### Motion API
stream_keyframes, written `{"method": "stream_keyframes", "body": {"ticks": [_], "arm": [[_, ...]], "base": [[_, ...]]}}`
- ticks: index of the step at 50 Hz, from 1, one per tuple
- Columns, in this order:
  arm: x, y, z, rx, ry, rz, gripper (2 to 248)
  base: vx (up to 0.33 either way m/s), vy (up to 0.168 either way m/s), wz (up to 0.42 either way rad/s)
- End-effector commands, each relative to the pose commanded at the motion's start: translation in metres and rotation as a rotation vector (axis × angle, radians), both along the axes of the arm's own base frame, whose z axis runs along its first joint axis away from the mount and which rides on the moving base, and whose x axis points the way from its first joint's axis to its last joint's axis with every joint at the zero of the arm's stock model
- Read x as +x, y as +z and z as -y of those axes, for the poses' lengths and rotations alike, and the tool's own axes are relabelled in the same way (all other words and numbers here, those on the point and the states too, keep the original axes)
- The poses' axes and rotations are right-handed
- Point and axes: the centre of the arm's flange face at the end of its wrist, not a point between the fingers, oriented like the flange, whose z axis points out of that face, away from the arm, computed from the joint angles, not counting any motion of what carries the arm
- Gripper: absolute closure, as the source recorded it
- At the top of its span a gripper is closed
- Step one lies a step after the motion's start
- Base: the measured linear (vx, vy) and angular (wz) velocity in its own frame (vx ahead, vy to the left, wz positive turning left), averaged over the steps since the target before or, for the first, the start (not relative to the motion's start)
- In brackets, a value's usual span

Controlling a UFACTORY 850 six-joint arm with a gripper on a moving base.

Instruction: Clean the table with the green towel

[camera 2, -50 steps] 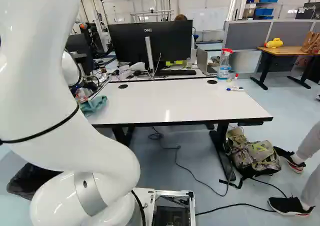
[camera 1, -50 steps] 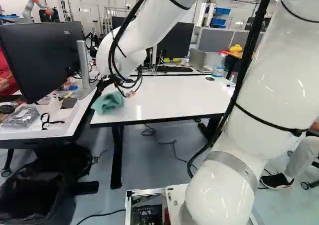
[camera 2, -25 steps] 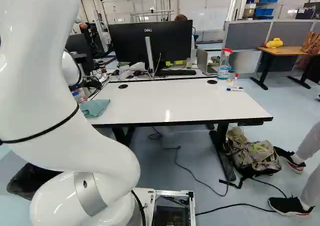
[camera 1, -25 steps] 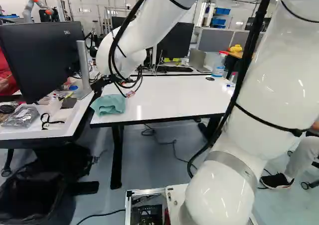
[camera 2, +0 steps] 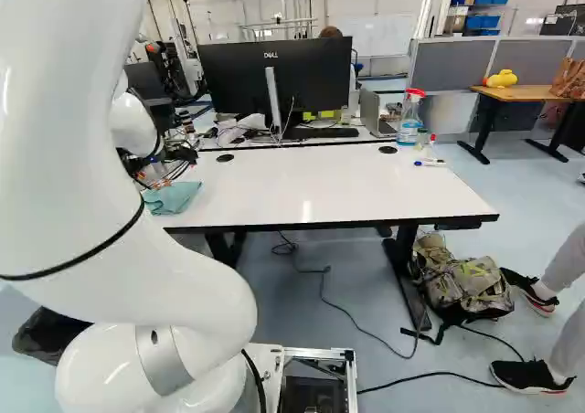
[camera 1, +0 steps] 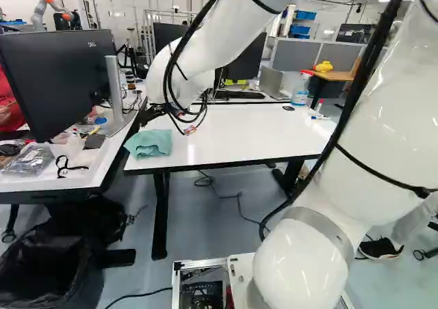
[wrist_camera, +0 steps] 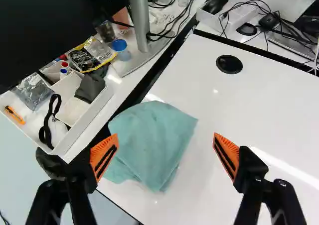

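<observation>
The gripper (camera 1: 155, 111) shows at the left of the left base view, partly hidden by the wrist and cables, above the left end of the white table (camera 1: 233, 135). Seen in the wrist view, the gripper (wrist_camera: 165, 144) is open, its orange pads wide apart with nothing held. The green towel (wrist_camera: 152, 141) lies loosely folded on the table's near left corner, below the gripper and closer to one finger; it also shows in the left base view as a soft heap (camera 1: 149, 143).
A side desk carries a monitor (camera 1: 58, 80) and a white tray (wrist_camera: 102, 108) of small items, close to the towel. At the table's far right stand a spray bottle (camera 2: 410, 119) and a marker (camera 2: 430, 163). A backpack (camera 2: 463, 283) lies on the floor. Another robot (camera 1: 53, 5) stands far back.
The gripper has opened and let go of the towel, which has settled flatter on the table. The arm has since lifted slightly away and shifted rightward in the left base view.
</observation>
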Motion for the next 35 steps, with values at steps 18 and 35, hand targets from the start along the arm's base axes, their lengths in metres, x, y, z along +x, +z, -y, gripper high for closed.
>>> {"method": "stream_keyframes", "body": {"ticks": [18,35], "arm": [[0.004,0.0,0.03,0.0,-0.062,0.0,3],[0.01,-0.001,0.057,0.001,-0.124,0.001,3]], "base": [[0.0,0.0,0.0],[0.0,0.0,0.0]]}}
